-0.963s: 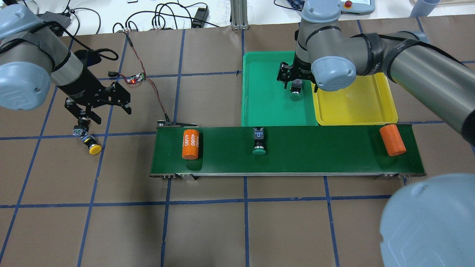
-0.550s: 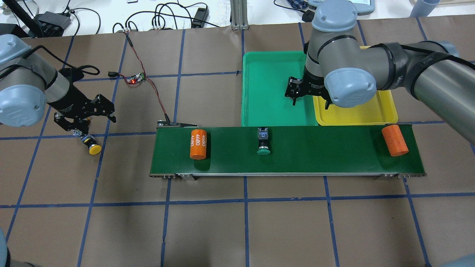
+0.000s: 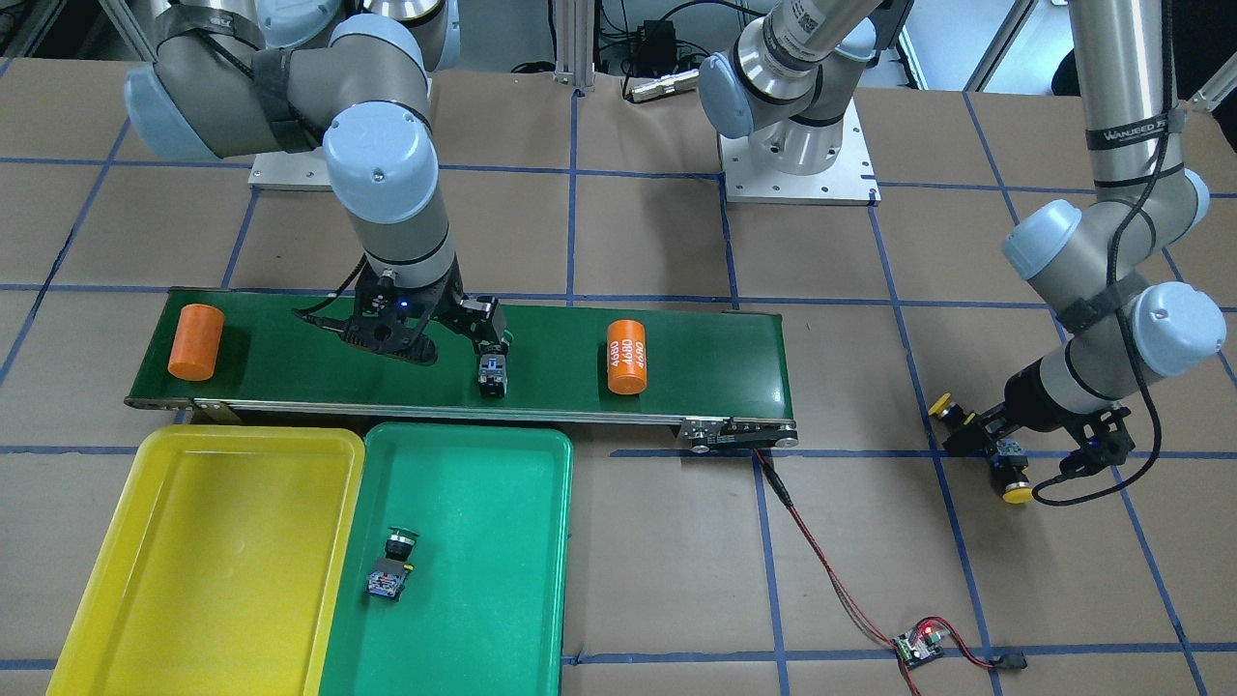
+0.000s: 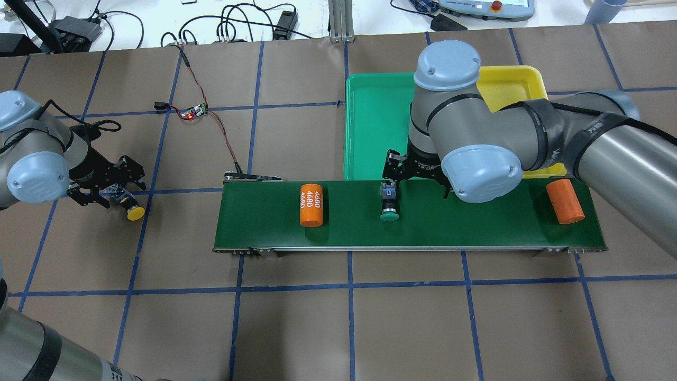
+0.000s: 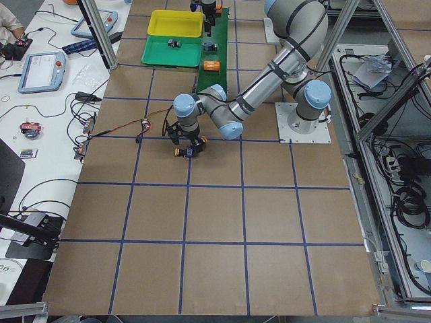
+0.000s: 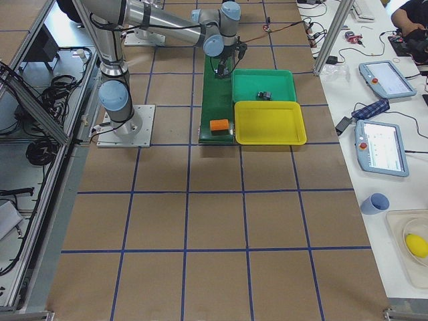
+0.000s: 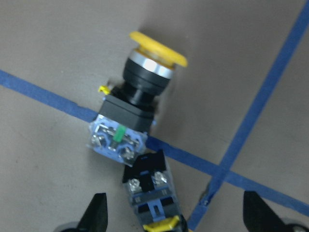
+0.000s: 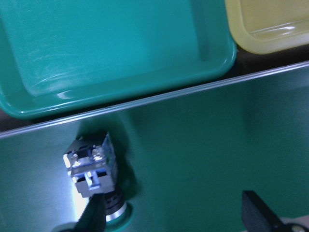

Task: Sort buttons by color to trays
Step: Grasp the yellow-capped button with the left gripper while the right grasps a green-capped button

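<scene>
Right pincer [image 4: 417, 184] over the green button [image 4: 390, 206] on the belt [image 4: 476, 225].
Spread wide (left pincer [image 4: 108, 188] too, above yellow buttons [image 4: 132, 210]); I'd centre the button between its fingers before closing.

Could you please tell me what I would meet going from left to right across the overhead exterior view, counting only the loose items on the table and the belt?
yellow-capped button on the table → orange cylinder with white numbers → green-capped button → plain orange cylinder, the last three on the conveyor belt.
</scene>
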{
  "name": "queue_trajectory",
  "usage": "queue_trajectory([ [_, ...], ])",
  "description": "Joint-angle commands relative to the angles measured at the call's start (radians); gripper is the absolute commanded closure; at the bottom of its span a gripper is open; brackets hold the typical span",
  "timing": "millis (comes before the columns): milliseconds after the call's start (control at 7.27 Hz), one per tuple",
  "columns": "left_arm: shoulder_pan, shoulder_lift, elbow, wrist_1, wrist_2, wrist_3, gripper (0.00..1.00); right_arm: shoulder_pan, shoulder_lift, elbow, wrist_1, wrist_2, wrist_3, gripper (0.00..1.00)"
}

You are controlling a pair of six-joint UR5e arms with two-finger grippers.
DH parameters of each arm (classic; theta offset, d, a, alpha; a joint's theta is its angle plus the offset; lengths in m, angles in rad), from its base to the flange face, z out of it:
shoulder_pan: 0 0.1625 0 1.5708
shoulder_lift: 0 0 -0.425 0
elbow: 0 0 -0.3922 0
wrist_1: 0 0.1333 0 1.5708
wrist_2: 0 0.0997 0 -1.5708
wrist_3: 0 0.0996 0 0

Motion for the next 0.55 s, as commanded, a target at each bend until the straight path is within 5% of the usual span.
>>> queue_trajectory([
  [0,-0.004,-0.030,-0.007,0.033,0.000,-0.089,0.00,0.018,0.033,0.003,-0.012,0.040,0.020,0.00],
  [138,-0.005,-0.041,-0.006,0.036,-0.002,-0.090,0.21,0.018,0.067,0.004,-0.022,0.036,0.020,0.00],
  [275,-0.008,-0.044,-0.007,0.031,0.001,-0.087,0.79,0.018,0.094,0.004,-0.048,0.039,0.020,0.00],
  [412,-0.014,-0.041,-0.006,0.031,0.010,-0.082,0.97,0.018,0.111,0.003,-0.052,0.028,0.011,0.08],
])
